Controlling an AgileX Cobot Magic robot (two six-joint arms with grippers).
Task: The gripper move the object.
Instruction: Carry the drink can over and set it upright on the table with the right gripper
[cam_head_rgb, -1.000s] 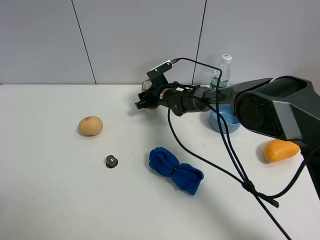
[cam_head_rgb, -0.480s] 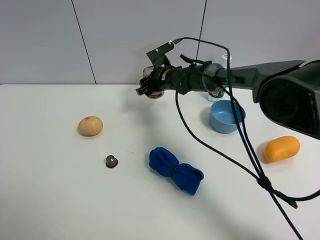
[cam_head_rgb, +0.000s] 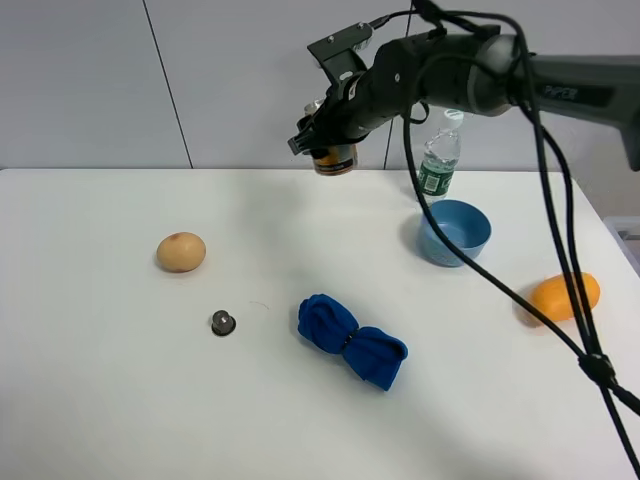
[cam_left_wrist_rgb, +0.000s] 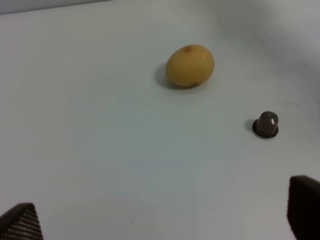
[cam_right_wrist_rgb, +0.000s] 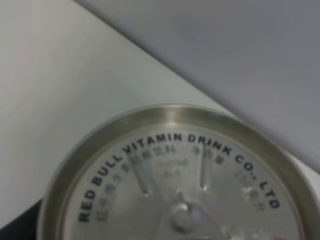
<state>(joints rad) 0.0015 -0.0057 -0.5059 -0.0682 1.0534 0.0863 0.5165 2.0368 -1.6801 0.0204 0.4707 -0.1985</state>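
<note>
The object, a small yellow-orange can (cam_head_rgb: 334, 160), hangs in the air above the back of the white table (cam_head_rgb: 100, 400). My right gripper (cam_head_rgb: 322, 141) is shut on it from above. The right wrist view is filled by the can's silver top (cam_right_wrist_rgb: 175, 190) with printed lettering, and the fingers are barely visible there. My left gripper (cam_left_wrist_rgb: 161, 210) does not show in the exterior high view. In the left wrist view its two dark fingertips (cam_left_wrist_rgb: 304, 205) stand far apart over bare table, holding nothing.
A tan potato-like ball (cam_head_rgb: 181, 251) (cam_left_wrist_rgb: 190, 66) and a small dark cap (cam_head_rgb: 222, 322) (cam_left_wrist_rgb: 265, 125) lie at the left. A blue cloth (cam_head_rgb: 350, 340) lies mid-table. A blue bowl (cam_head_rgb: 455, 232), clear bottle (cam_head_rgb: 441, 150) and orange fruit (cam_head_rgb: 565, 297) sit right. Black cables (cam_head_rgb: 560, 300) hang across the right side.
The right arm has risen and shifted slightly right, lifting the can off the table's back edge into the air. Nothing else has moved.
</note>
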